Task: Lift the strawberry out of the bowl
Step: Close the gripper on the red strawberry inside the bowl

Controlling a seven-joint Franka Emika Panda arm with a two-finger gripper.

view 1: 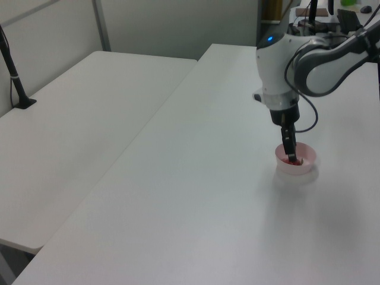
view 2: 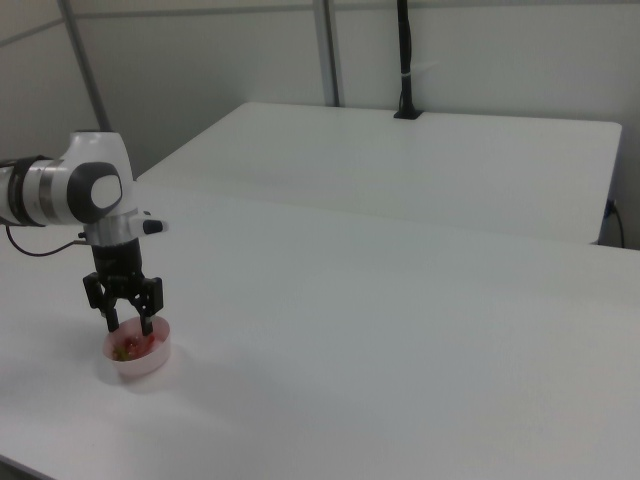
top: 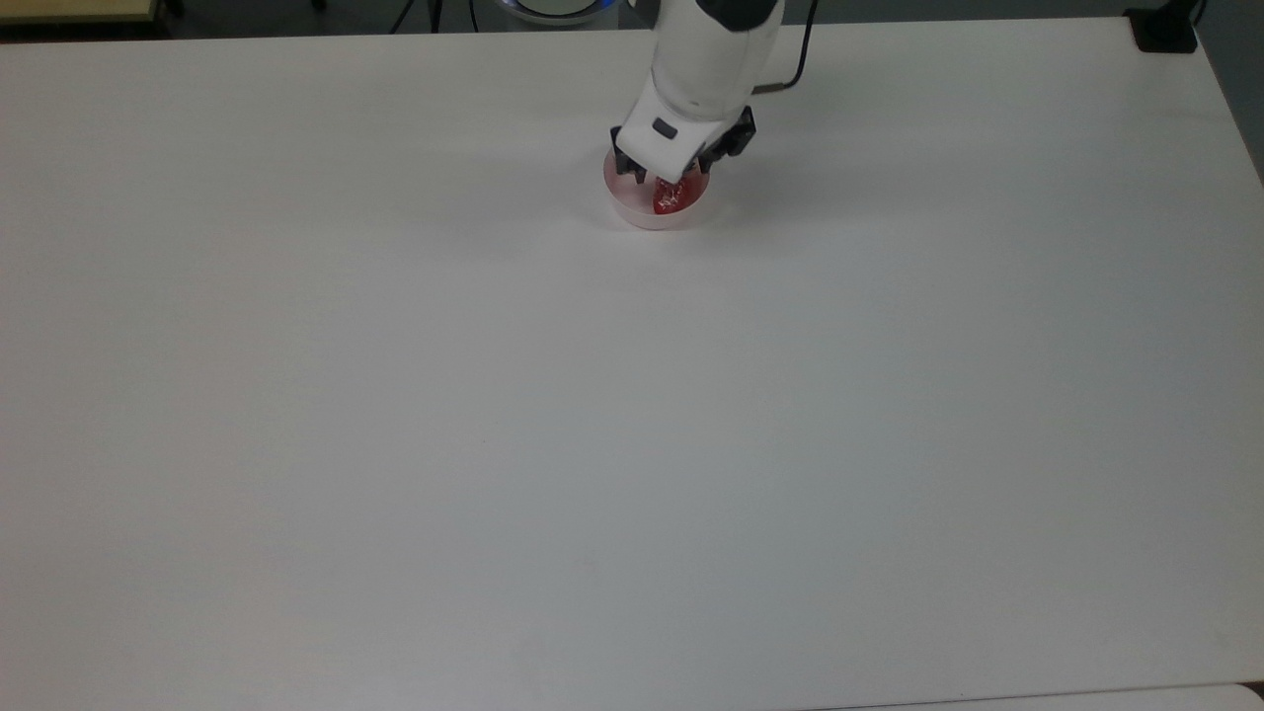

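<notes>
Hand (view 2: 129,326) spread wide over round pink bowl (view 2: 139,363), glossy red strawberry (top: 671,197) inside

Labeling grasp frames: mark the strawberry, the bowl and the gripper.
strawberry (top: 671,200), top view, red lower end.
bowl (top: 647,216), top view, near rim.
gripper (view 2: 128,326), right view, midway between fingertips.

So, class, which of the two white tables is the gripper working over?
The table on the left view's right, the one bearing the pink bowl; the other table has a black pole instead.
</notes>
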